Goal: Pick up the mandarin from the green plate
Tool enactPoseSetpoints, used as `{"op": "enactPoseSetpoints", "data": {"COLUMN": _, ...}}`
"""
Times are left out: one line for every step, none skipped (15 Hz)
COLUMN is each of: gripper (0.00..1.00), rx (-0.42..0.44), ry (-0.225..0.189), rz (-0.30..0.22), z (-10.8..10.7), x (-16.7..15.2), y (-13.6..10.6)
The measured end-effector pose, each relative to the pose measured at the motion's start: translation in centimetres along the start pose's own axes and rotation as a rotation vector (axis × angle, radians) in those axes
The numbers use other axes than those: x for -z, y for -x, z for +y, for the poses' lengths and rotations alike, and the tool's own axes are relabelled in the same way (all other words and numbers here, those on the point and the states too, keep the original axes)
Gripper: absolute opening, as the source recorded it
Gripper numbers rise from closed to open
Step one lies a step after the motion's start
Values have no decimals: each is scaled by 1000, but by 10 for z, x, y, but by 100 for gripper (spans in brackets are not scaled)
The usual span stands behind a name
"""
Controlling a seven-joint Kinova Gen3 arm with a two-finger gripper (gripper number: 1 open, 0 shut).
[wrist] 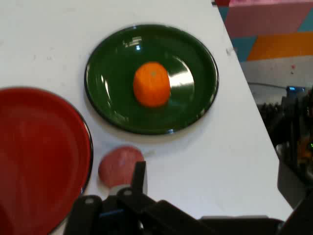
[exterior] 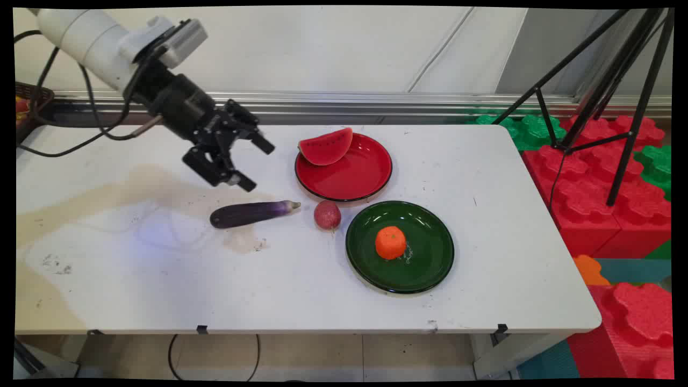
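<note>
Black two-finger gripper point(exterior: 244, 161) hangs spread and empty above the white table point(exterior: 161, 279), tilted toward the fruit and plates.

Its fingers stand apart with nothing between them, clear of the tabletop. Closest to them, just below the lower fingertip, lies a long glossy dark-purple eggplant point(exterior: 252, 213), flat on its side with its stem end pointing away from the arm. Past the eggplant's stem sits a small round reddish-pink radish-like fruit point(exterior: 327, 214), which the hand view shows just beyond one fingertip. Farther out are a shallow round red plate point(exterior: 355, 180) carrying a red watermelon wedge point(exterior: 325, 147) on its rim side, and a round dark-green plate point(wrist: 112, 98) with a bright orange tangerine point(wrist: 152, 83) resting at its middle.
</note>
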Motion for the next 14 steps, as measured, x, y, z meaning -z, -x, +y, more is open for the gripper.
{"op": "enactPoseSetpoints", "data": {"gripper": 100, "rx": -7, "ry": -1, "rz": 7, "z": 0, "x": -5, "y": -7}}
{"op": "enactPoseSetpoints", "data": {"gripper": 100, "rx": -12, "ry": -2, "rz": 12, "z": 0, "x": -9, "y": -11}}
{"op": "enactPoseSetpoints", "data": {"gripper": 100, "rx": -21, "ry": -1, "rz": 15, "z": -1, "x": -18, "y": -20}}
{"op": "enactPoseSetpoints", "data": {"gripper": 100, "rx": -26, "ry": -1, "rz": 16, "z": -2, "x": -26, "y": -27}}
{"op": "enactPoseSetpoints", "data": {"gripper": 100, "rx": -32, "ry": 0, "rz": 16, "z": -2, "x": -36, "y": -35}}
{"op": "enactPoseSetpoints", "data": {"gripper": 100, "rx": -38, "ry": 0, "rz": 14, "z": -3, "x": -47, "y": -43}}
{"op": "enactPoseSetpoints", "data": {"gripper": 100, "rx": -42, "ry": 0, "rz": 9, "z": -4, "x": -57, "y": -49}}
{"op": "enactPoseSetpoints", "data": {"gripper": 100, "rx": -46, "ry": 0, "rz": 1, "z": -4, "x": -69, "y": -55}}
{"op": "enactPoseSetpoints", "data": {"gripper": 100, "rx": -49, "ry": -1, "rz": -9, "z": -5, "x": -82, "y": -61}}
{"op": "enactPoseSetpoints", "data": {"gripper": 100, "rx": -50, "ry": -1, "rz": -18, "z": -6, "x": -93, "y": -65}}
{"op": "enactPoseSetpoints", "data": {"gripper": 100, "rx": -51, "ry": -2, "rz": -26, "z": -7, "x": -102, "y": -68}}
{"op": "enactPoseSetpoints", "data": {"gripper": 100, "rx": -52, "ry": -2, "rz": -35, "z": -8, "x": -111, "y": -72}}
{"op": "enactPoseSetpoints", "data": {"gripper": 100, "rx": -53, "ry": -3, "rz": -43, "z": -9, "x": -118, "y": -74}}
{"op": "enactPoseSetpoints", "data": {"gripper": 100, "rx": -55, "ry": -5, "rz": -55, "z": -11, "x": -129, "y": -77}}
